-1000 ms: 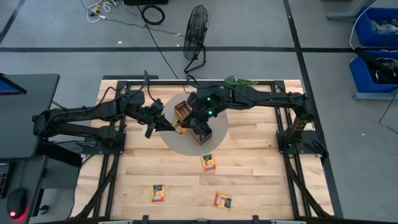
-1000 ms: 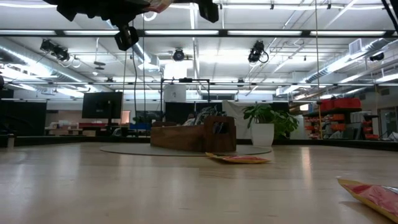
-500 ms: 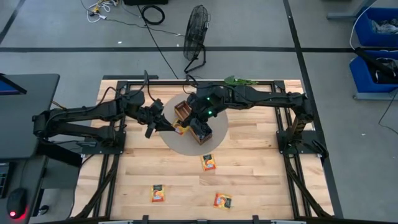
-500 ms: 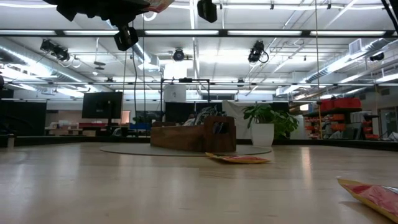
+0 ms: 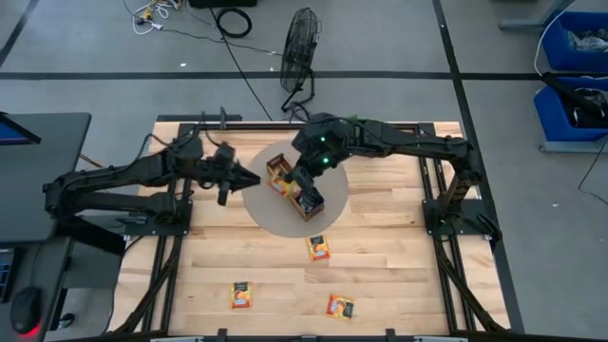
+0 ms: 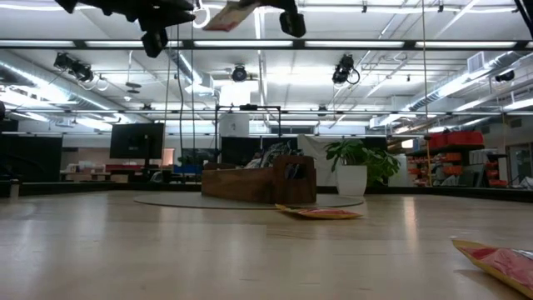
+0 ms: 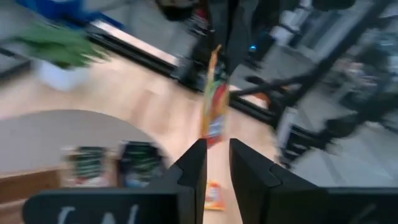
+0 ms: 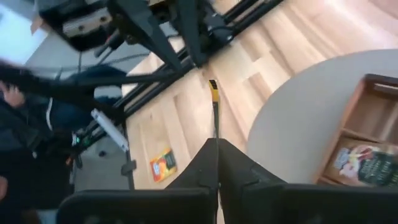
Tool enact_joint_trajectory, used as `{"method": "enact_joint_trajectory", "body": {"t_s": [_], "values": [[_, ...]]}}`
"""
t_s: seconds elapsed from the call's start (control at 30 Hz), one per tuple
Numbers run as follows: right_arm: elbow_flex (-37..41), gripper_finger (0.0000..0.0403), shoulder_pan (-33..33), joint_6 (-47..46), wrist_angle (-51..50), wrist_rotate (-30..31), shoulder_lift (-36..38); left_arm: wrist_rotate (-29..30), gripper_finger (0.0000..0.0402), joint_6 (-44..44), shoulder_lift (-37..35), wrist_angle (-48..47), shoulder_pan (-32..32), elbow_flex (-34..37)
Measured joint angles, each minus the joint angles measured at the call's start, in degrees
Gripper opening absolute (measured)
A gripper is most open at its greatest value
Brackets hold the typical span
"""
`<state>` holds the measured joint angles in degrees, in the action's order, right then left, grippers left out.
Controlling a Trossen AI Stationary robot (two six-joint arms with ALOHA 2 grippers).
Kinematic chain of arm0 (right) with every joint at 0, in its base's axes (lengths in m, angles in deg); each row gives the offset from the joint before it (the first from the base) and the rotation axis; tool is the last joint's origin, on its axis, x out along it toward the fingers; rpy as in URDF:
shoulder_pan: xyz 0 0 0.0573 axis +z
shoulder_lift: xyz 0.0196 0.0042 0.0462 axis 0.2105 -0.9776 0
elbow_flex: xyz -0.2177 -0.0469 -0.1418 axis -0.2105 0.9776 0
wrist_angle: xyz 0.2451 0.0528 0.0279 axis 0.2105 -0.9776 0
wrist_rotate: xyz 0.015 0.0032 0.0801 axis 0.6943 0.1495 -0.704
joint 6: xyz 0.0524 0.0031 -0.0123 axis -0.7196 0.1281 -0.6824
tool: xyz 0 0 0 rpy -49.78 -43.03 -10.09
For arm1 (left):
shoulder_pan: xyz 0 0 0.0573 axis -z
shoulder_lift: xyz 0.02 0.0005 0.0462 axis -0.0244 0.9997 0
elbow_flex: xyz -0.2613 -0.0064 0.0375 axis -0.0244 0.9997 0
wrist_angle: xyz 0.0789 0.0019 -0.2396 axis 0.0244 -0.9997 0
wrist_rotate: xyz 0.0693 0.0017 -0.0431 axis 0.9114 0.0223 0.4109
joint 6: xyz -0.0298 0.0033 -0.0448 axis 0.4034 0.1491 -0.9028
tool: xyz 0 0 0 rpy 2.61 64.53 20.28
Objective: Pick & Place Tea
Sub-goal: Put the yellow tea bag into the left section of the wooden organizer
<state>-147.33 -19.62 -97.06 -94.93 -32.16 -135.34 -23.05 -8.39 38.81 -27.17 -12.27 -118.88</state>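
Passing orange flat tea sachet (image 7: 214,106) | right fingers (image 8: 214,163) now clamp it | left fingers (image 7: 215,165) narrowly parted, released | I tray it next

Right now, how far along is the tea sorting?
Done: at least two dark sachets sit in the wooden tray.
In hand: the right gripper is shut on an orange sachet above the table; the left gripper is slightly open and no longer holds it.
Left: three orange sachets on the table.
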Motion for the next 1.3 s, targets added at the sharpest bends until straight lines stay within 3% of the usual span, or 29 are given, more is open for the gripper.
{"method": "enact_joint_trajectory", "body": {"t_s": [0.13, 0.6, 0.93, 1.3], "values": [[0.00, 0.0001, -1.98, -2.63, 0.00, 0.24, 0.00, 5.56, 0.0073, 2.41, -4.89, -5.51, 0.00, -0.02], [0.06, 0.0000, -6.46, -7.41, -1.23, 11.25, -2.16, 14.15, 0.0071, 2.62, -16.19, -15.48, 0.00, -0.02], [0.07, 0.0000, -6.92, -6.99, -2.66, 17.53, -7.70, 15.25, 0.0071, 1.51, -17.87, -16.88, -0.02, -0.04], [0.07, 0.0000, -7.13, -4.77, -1.65, 19.08, -13.58, 15.26, 0.0071, 1.11, -17.85, -16.99, -0.02, -0.04]]}}
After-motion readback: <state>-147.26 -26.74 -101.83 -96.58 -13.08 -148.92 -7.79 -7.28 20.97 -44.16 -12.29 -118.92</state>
